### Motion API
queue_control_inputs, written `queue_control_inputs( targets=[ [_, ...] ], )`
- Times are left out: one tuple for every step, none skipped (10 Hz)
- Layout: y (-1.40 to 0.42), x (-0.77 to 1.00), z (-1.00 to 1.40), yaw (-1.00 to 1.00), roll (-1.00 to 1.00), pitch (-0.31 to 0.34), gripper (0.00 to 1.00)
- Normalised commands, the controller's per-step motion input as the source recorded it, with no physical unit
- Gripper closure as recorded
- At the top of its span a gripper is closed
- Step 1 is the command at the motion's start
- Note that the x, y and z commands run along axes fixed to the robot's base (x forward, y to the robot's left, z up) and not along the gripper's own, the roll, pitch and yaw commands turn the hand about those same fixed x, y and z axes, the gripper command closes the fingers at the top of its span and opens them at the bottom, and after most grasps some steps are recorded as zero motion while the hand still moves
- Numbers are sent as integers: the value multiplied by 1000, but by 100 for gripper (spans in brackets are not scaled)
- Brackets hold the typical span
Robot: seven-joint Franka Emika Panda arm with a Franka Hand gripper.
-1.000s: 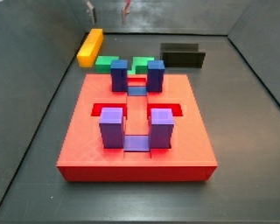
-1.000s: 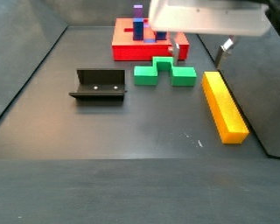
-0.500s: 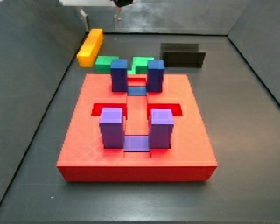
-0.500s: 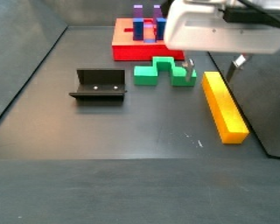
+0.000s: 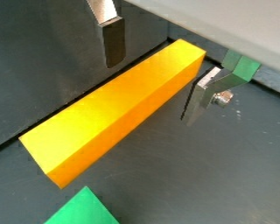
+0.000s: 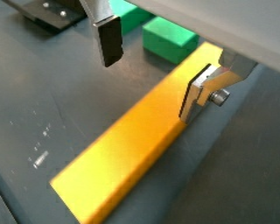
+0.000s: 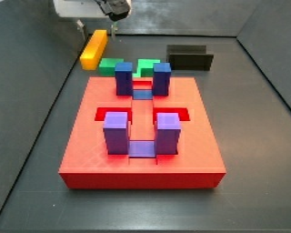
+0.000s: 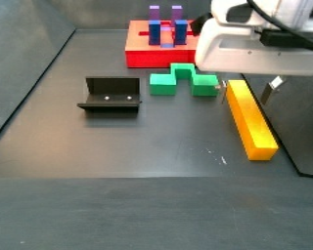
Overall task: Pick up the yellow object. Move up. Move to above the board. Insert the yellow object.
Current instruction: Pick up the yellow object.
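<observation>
A dark grey floor with low grey walls holds everything. The yellow object [image 8: 249, 119] lies flat along the wall, at about three o'clock from the fixture [image 8: 110, 95] and well apart from the board [image 7: 142, 136]. The gripper [image 5: 154, 59] hangs just above it, jaws apart — one finger [image 5: 112, 38] on each long side, neither visibly touching — probably lined up so for grasping the bar across its narrow width. Green blocks [image 8: 183, 78] sit near its far end.

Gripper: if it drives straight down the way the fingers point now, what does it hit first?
Most likely the yellow object. The gripper hangs open above it, one finger on each side of the bar, so the fingers may straddle it and reach the floor; depth is unclear.
</observation>
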Motion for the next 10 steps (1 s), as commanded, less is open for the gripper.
queue_control_inputs(
  targets=[
    [123, -151, -60, -17, 0, -83, 0],
    [86, -89, -26, -6, 0, -51, 0],
    [57, -29, -31, 0, 0, -37, 0],
    [49, -29, -129, 0, 31, -27, 0],
    [23, -20, -129, 0, 60, -6, 0],
    [26, -40, -106, 0, 56, 0, 0],
    [26, -20, -114, 0, 67, 0, 0],
    [26, 0, -117, 0, 54, 0, 0],
    [37, 0, -80, 0, 23, 0, 0],
    [49, 77, -43, 0, 0, 0, 0]
  ],
)
